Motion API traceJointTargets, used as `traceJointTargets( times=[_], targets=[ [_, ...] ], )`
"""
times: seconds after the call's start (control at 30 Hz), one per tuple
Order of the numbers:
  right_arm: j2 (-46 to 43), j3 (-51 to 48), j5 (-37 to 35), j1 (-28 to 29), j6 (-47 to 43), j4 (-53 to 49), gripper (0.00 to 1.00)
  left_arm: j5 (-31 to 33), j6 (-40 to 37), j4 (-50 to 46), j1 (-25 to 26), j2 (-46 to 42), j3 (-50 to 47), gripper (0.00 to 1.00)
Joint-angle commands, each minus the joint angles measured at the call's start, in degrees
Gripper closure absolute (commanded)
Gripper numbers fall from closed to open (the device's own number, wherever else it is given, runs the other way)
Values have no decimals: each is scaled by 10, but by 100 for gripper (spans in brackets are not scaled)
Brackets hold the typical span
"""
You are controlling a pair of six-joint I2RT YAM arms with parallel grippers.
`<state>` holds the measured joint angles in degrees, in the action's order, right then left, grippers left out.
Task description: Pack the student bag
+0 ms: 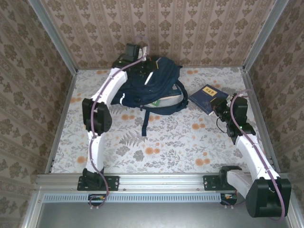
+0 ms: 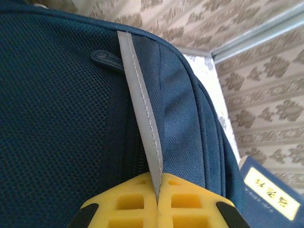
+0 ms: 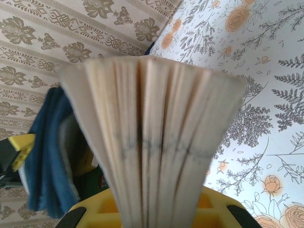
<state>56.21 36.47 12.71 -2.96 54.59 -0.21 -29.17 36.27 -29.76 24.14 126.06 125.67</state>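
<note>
On the floral table (image 1: 190,137): one student bag (image 1: 152,85), one blue book (image 1: 204,97).

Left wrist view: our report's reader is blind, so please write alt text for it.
The left gripper, yellow, is closed on a grey reflective stripe of the navy student bag. A blue book with a pale label shows at lower right.

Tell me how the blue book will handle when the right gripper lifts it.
The blue book is probably floppy: its pages fan apart above the right gripper. Flat-sided, it should slide rather than roll. Thin, so likely light.
</note>
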Motion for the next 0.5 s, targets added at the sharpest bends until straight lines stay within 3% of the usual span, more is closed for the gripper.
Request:
traceJointTargets(
  times=[0.0,0.27,0.47],
  targets=[
    [5,5,45,5,8,42,100,-36,39,50,-8,-55,-5,100],
    [152,83,172,59,39,144,100,-52,44,53,-9,-92,-30,100],
    [231,134,192,114,61,233,100,-60,53,71,-11,-125,-68,100]
  ],
)
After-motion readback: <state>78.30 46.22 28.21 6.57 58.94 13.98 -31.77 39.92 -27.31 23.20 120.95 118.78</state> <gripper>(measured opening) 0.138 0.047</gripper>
